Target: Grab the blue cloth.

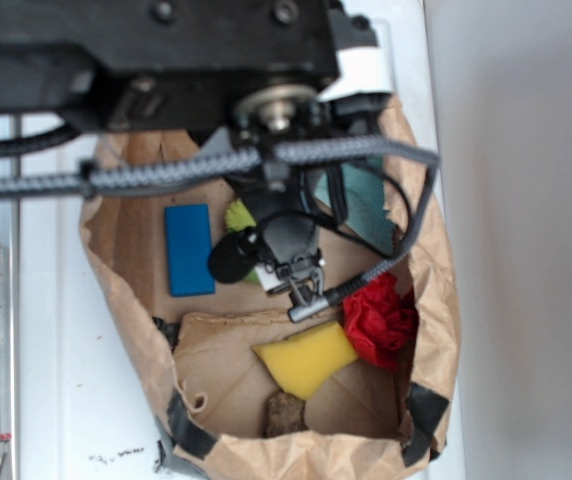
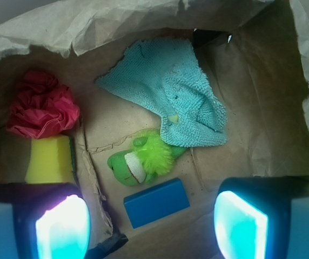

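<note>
The blue cloth (image 2: 170, 89), a rumpled light teal terry towel, lies on the floor of a brown paper bag (image 2: 116, 21); in the exterior view only a corner of the blue cloth (image 1: 366, 200) shows behind the arm. My gripper (image 2: 152, 224) hangs above the bag floor, open, with nothing between its glowing pads (image 2: 62, 226). The cloth lies well beyond the fingertips, toward the top of the wrist view. In the exterior view the gripper (image 1: 271, 240) is mostly hidden under the arm and cables.
A green plush toy (image 2: 141, 162) touches the cloth's lower edge. A rigid bright-blue block (image 2: 157, 202) lies between the pads' line and the toy. A red crumpled cloth (image 2: 41, 105) and a yellow sponge (image 2: 49, 159) sit left. Paper bag walls (image 1: 436, 300) enclose everything.
</note>
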{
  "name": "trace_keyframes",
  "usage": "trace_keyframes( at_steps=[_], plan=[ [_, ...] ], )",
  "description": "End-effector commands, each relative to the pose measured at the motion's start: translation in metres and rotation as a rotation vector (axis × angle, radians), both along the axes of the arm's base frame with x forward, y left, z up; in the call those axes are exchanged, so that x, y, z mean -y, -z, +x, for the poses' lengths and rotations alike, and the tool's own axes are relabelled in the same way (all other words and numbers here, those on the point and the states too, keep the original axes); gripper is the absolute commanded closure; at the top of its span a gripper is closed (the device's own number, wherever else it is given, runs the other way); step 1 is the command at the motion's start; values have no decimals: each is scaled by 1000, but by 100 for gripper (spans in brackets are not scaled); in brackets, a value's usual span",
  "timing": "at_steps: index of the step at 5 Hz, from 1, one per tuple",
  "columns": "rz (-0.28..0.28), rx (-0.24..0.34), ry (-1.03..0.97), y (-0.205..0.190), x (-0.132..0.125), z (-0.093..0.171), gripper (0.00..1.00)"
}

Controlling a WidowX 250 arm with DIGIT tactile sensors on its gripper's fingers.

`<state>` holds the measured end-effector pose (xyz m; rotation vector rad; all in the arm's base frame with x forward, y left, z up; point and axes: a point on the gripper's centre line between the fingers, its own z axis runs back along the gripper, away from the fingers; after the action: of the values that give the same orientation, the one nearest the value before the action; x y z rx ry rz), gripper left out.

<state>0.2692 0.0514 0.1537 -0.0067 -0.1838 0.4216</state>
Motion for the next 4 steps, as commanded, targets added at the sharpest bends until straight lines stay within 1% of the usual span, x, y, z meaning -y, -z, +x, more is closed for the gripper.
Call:
trace_keyframes(
  at_steps=[1, 2, 3, 4],
  plan=[
    [28, 83, 104, 23, -28, 10, 0],
    [100, 85, 95, 37, -36, 24, 0],
    [155, 80, 43, 37, -51, 40, 0],
    [155, 73, 30, 35, -58, 43, 0]
  ],
)
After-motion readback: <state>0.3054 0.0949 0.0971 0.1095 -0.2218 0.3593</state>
